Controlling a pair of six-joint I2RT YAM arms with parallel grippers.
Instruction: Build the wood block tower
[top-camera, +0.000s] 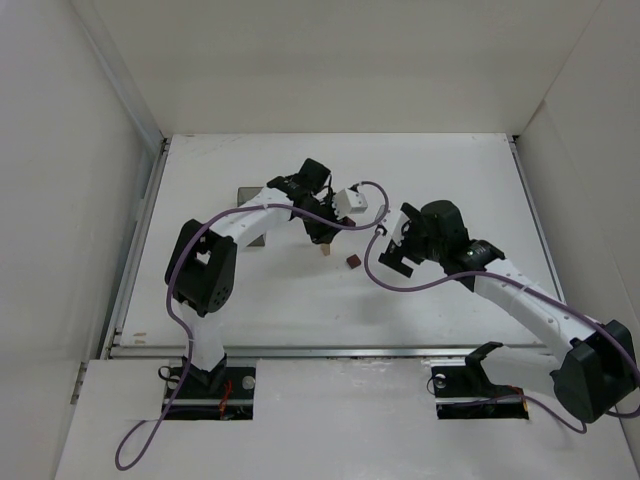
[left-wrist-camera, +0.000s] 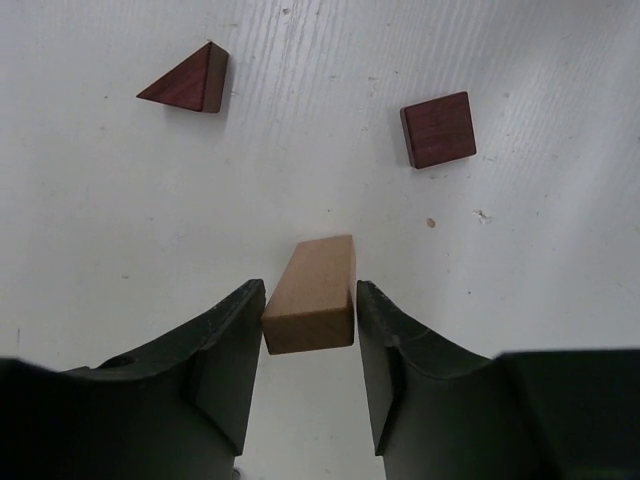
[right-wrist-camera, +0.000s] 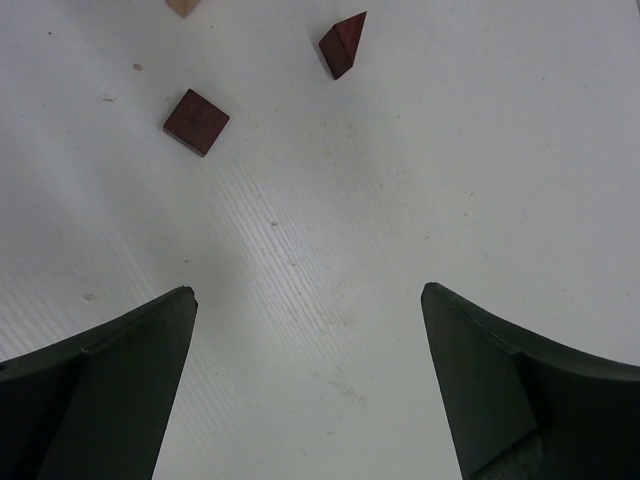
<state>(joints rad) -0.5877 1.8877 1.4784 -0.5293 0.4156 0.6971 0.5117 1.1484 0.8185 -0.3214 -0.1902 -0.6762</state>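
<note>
Tabletop (top-camera: 450, 180), white, faintly ribbed and scuffed, is stretching away from the arm bases at your near edge, and white walls (top-camera: 340, 60) are boxing it in on the left, right and far sides. Working outward, your right gripper (right-wrist-camera: 308, 290) is hovering over bare surface with its jaws spread wide and nothing between them. Your left gripper (left-wrist-camera: 310, 287) is reaching down mid-table with its jaws drawn in narrow around the tan block (left-wrist-camera: 312, 300), which is sitting squarely between them. The fingers are lying close along both flanks, but you cannot tell whether they are actually pressing on it. Beyond that block in the left wrist view, the square reddish-brown block (left-wrist-camera: 438, 128) is lying off to the right and the triangular reddish-brown block (left-wrist-camera: 190, 80) off to the left, both apart from it. Farther back, a grey rectangular panel (top-camera: 246, 200) is lying flat, partly hidden under the left arm.
</note>
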